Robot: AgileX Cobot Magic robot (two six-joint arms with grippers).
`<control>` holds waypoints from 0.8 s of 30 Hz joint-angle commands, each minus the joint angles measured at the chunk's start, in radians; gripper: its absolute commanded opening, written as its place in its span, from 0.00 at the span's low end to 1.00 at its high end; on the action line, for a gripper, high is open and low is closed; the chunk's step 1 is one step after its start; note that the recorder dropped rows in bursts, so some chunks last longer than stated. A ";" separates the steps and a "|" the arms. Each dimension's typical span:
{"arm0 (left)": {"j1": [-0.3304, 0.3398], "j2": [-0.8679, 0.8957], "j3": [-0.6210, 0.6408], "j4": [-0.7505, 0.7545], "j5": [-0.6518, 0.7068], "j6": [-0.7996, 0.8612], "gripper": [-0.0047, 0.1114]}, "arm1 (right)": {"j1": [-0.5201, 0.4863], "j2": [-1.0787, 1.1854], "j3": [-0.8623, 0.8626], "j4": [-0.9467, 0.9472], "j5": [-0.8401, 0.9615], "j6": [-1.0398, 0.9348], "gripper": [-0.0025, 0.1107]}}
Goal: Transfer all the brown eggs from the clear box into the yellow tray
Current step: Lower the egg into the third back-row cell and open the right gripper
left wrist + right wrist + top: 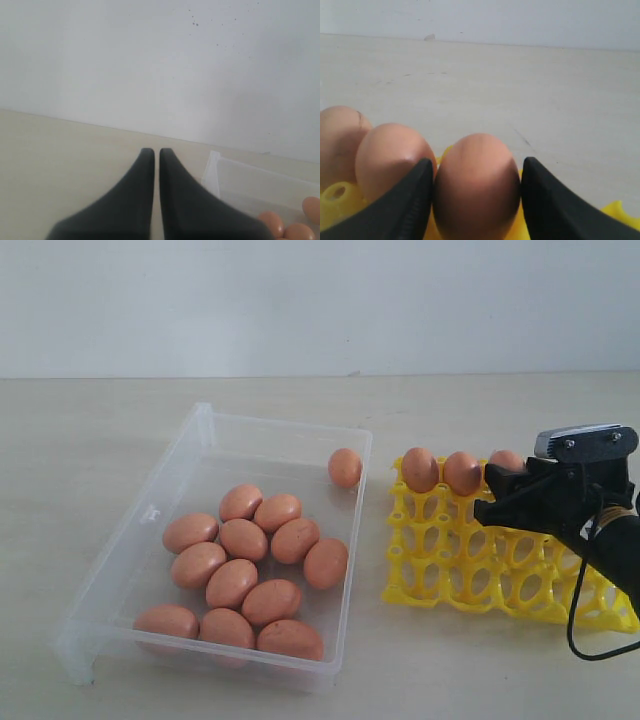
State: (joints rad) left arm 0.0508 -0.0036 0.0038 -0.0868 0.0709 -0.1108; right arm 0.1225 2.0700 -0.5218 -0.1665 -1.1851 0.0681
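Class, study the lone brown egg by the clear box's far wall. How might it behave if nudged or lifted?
The lone smooth oval brown egg would probably roll if nudged: it lies loose on the flat floor of the transparent plastic box. Its smooth shell may slip in a grip. Being an egg, it is likely fragile.

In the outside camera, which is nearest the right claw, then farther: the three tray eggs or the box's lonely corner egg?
1. Brown oval egg inside the right claw, yellow plastic tray's back row.
2. Neighbouring egg, just left.
3. Row's leftmost egg.
4. Lone egg, clear plastic box's far right corner.
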 commanded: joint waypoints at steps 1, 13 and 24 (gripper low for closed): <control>-0.004 0.004 -0.004 0.000 -0.002 -0.001 0.07 | -0.004 -0.001 -0.002 -0.002 0.010 0.004 0.43; -0.004 0.004 -0.004 0.000 -0.002 -0.001 0.07 | -0.004 -0.075 0.002 0.000 0.077 0.002 0.43; -0.004 0.004 -0.004 0.000 -0.002 -0.001 0.07 | -0.004 -0.113 0.002 0.059 0.062 0.000 0.43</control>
State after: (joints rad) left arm 0.0508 -0.0036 0.0038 -0.0868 0.0709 -0.1108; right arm 0.1225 1.9907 -0.5218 -0.1445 -1.1060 0.0721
